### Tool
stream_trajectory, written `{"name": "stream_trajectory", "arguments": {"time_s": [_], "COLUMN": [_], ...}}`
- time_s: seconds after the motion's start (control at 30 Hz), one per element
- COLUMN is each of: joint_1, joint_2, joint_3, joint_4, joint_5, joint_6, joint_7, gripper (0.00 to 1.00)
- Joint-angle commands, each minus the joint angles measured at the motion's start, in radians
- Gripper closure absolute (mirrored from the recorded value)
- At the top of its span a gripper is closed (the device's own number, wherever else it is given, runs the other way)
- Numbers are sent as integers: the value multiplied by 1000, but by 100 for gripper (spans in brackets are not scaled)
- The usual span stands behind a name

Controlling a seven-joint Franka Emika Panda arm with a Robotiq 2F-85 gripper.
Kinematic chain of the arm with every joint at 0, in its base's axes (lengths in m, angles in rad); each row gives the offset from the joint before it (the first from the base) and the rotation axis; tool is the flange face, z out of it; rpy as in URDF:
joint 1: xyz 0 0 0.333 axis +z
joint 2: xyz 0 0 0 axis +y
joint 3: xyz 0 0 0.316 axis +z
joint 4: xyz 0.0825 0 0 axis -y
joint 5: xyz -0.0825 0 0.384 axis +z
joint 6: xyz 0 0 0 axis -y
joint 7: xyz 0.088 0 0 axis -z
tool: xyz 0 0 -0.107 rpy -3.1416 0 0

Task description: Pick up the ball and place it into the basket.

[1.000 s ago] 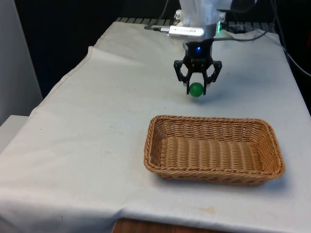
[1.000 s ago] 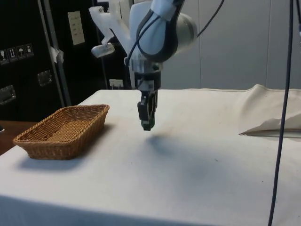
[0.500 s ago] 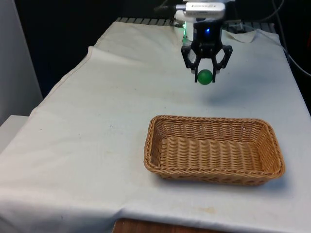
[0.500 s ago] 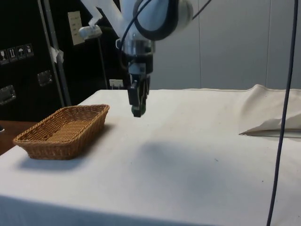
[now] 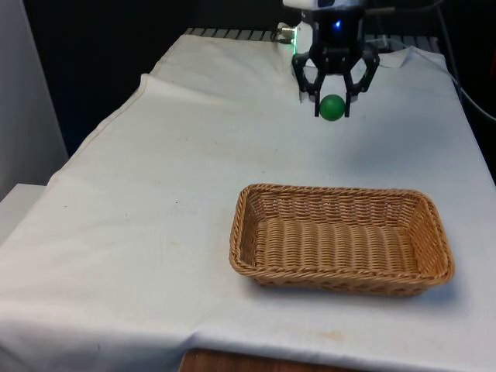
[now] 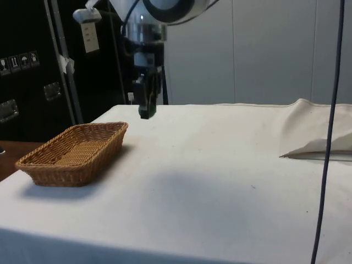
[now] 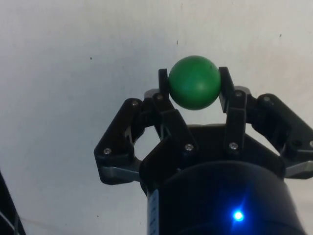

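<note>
A small green ball (image 5: 332,107) hangs well above the white cloth, pinched between the two black fingers of my gripper (image 5: 333,108). The wrist view has the ball (image 7: 194,82) squeezed by both fingertips (image 7: 163,82), with bare cloth far below. An oblong wicker basket (image 5: 256,203) lies on the table at the near end, nothing in it. My gripper is high up and beyond the basket's far rim. In the side view my gripper (image 6: 144,114) hovers above and just past the basket's (image 6: 38,157) far end.
The white cloth (image 5: 155,194) covers the whole table, with a wide bare stretch on the front view's left. A rumpled fold of cloth (image 6: 316,146) rises at the side view's right, and a dark cable (image 6: 330,132) hangs down there.
My gripper has risen with the ball and shifted toward the front view's right, moving closer to the basket's end in the side view. The basket has stayed put.
</note>
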Motion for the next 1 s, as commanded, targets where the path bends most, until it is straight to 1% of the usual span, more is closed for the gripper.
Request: {"name": "stream_trajectory", "arguments": {"time_s": [0.0,0.03,0.1,0.13,0.27,0.3,0.33,0.4,0.6,0.63,0.67,0.7,0.83,0.87,0.9,0.93,0.97], "joint_1": [3,2,1,-1,-1,-3,-2,-3,-8,-6,-10,-11,-13,-13,-7,-14,-15], "joint_2": [-1,-3,-5,-6,-6,-4,-6,-3,27,11,36,53,95,117,109,130,141], "joint_3": [-8,-9,-10,-12,-17,-13,-18,-20,-19,-22,-19,-17,-15,-14,-21,-14,-14], "joint_4": [14,30,39,55,88,80,96,121,178,159,189,209,252,274,263,285,296], "joint_5": [-20,-19,-18,-16,-13,-1,-12,-10,8,0,12,20,36,42,26,46,49], "joint_6": [-20,-38,-47,-65,-97,-82,-104,-123,-142,-131,-143,-143,-140,-138,-132,-137,-136], "joint_7": [19,19,18,17,20,6,22,24,15,16,13,10,5,3,13,2,1], "gripper": [100,100,100,100,100,100,100,100,100,100,100,100,100,100,100,100,100]}}
